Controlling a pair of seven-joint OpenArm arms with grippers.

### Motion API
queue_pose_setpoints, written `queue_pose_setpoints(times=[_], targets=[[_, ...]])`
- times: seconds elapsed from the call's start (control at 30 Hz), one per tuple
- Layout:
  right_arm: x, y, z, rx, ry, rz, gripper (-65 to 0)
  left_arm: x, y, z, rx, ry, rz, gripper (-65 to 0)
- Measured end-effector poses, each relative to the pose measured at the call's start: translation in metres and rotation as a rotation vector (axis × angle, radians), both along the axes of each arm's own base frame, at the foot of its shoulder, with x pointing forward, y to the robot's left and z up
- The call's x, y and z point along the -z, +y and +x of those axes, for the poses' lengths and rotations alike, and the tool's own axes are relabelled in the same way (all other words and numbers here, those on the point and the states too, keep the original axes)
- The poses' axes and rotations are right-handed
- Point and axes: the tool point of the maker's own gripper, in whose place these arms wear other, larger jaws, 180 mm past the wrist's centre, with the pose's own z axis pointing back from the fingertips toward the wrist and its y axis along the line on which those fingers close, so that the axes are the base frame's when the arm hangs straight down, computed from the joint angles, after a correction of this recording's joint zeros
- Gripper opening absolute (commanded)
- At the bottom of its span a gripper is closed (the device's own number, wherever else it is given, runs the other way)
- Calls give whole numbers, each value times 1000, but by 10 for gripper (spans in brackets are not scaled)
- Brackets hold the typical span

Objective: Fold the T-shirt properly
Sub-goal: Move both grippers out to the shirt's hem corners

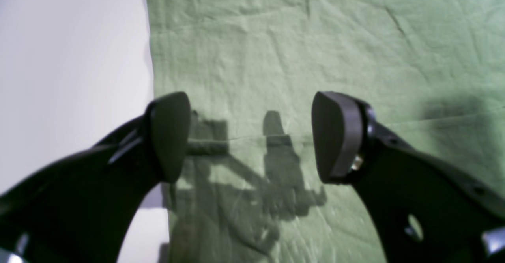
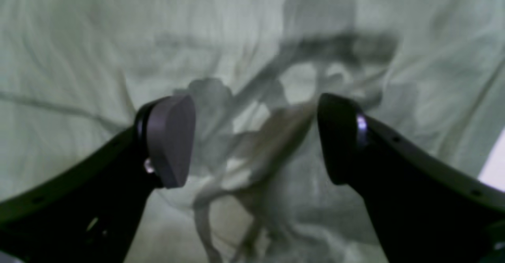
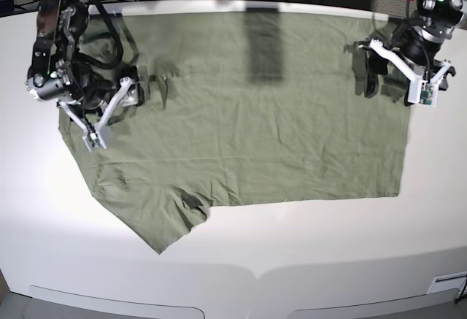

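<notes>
Hovering spread wide, the left tool (image 1: 250,137) sits over the T-shirt (image 1: 315,58) edge; right wrist view: right tool (image 2: 256,137) also spread above wrinkled cloth; base view: shirt flat on white table (image 3: 292,246), nothing gripped.

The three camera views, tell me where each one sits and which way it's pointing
Left wrist: rides the left arm, looking down past the open left claw at the T-shirt and its edge against the white table.
Right wrist: rides the right arm, looking down past the open right claw at wrinkled, blurred shirt fabric.
Base: high above, looking down on the spread shirt, with the right arm at picture left and the left arm at picture right.
Shared: all three show the green shirt; base shows both claws.
</notes>
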Motion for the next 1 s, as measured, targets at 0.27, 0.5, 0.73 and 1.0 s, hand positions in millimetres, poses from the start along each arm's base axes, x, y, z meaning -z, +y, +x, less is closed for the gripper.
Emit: queue_pose_setpoints(times=[0.27,0.5,0.73,1.0], targets=[[-17,0,22,-2,-57,-4,-175,-15,-1,9,-1,-100,-17,-195],[-37,1,47,-3,-126,-1,-175,-25,-2,15,-2,-156,-26,-195],[-66,27,71,-29,-234,160,-175,-31,-1,35,0,-150,-10,-195],[-85,43,81,-41,-312,277,-175,-54,9,83,-3,-244,-5,-195]])
